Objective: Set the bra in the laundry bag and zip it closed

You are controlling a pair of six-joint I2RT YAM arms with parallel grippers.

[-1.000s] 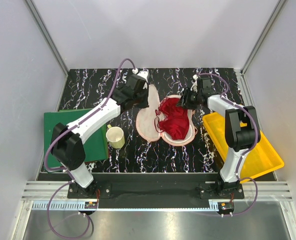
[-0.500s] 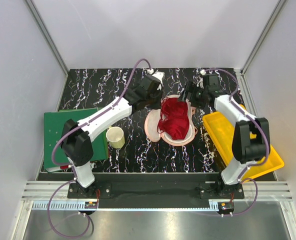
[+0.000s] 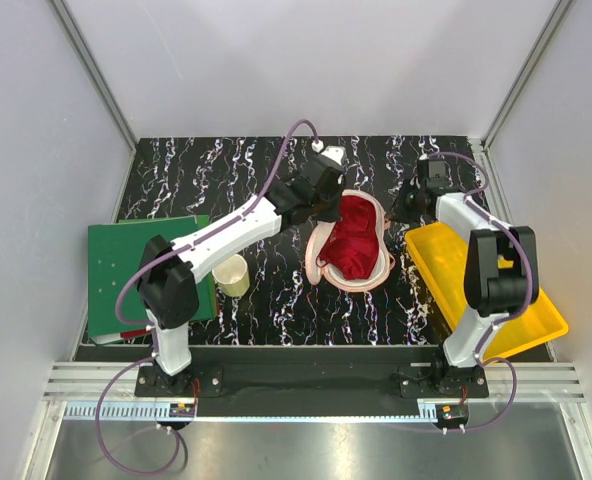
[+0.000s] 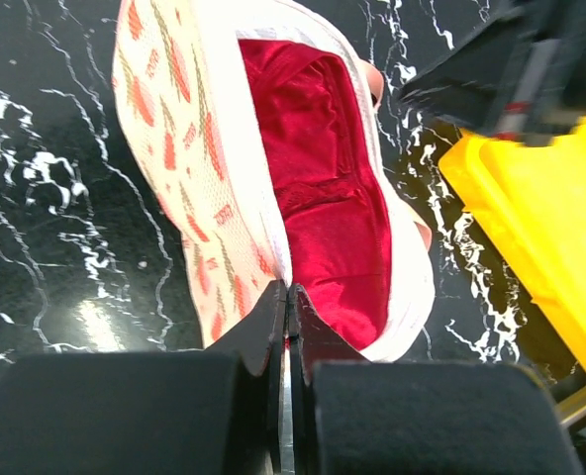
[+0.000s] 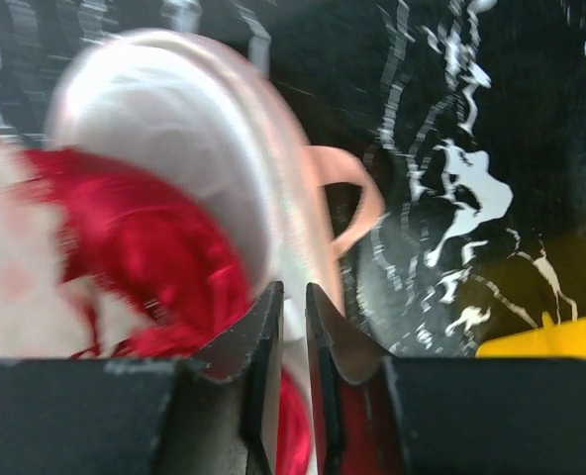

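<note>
Red bra [image 4: 323, 188] fills the laundry bag [image 4: 189, 148], lying near-to-far; left gripper [image 4: 286, 295] clamps the bag's left flap, right gripper [image 5: 293, 289] sits at its right rim, grip unclear.

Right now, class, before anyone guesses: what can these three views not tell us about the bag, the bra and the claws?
- Left wrist view: the raised flap of the laundry bag, pinched by the left claw, hides part of the bra.
- Right wrist view: blur; whether the right claw grips the bag's rim is unclear.
- Top view: the zip pull is too small to find, and neither wrist view shows it.
</note>
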